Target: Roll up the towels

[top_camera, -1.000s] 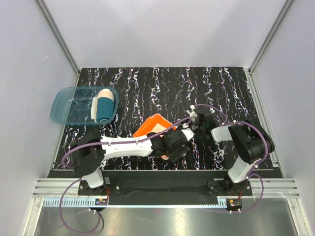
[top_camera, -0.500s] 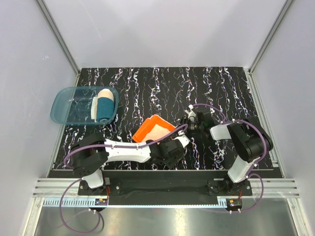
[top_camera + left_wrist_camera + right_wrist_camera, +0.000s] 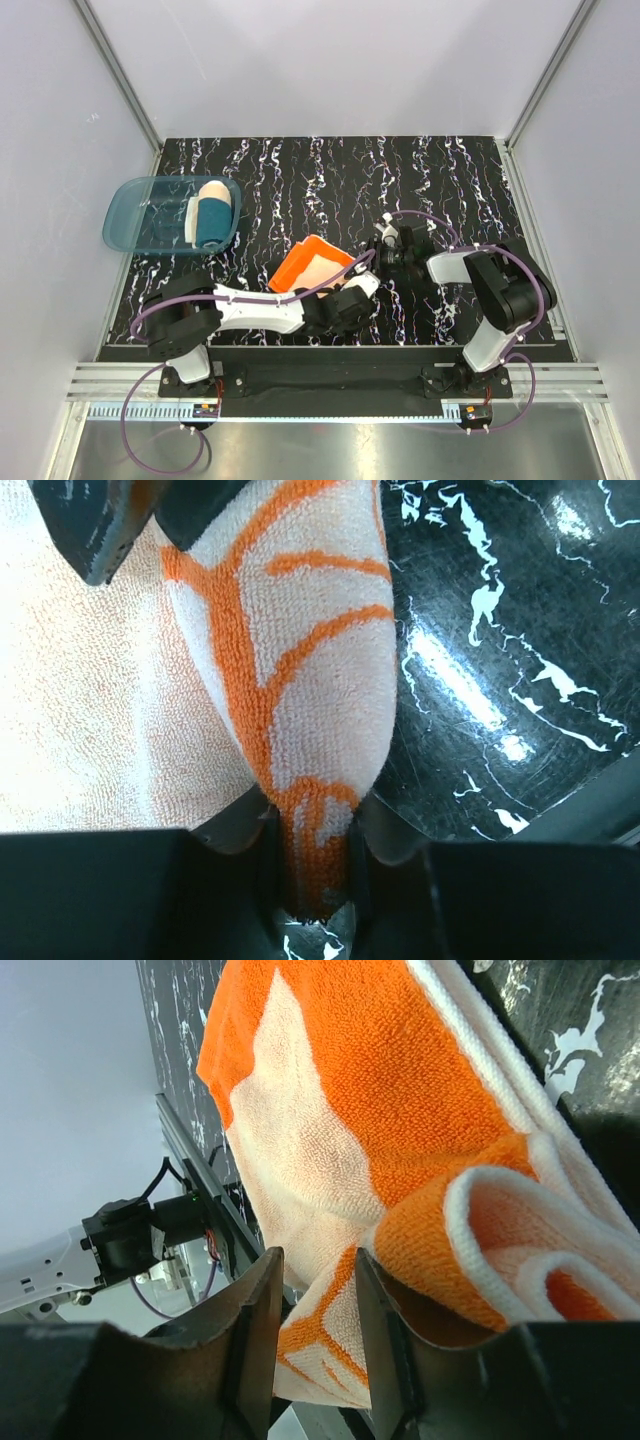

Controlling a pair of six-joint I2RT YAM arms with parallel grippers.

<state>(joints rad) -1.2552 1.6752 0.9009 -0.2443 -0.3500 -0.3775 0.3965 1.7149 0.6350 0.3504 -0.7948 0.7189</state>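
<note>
Wrist views: left jaws clenched on orange towel (image 3: 300,680), right jaws part open at it, lettering unreadable.

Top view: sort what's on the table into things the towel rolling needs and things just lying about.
Job in hand:
- orange towel, pinched by the left claw, the right claw part open at it
- teal towel, already rolled

Lying about:
- tray, holding the teal towel
</note>
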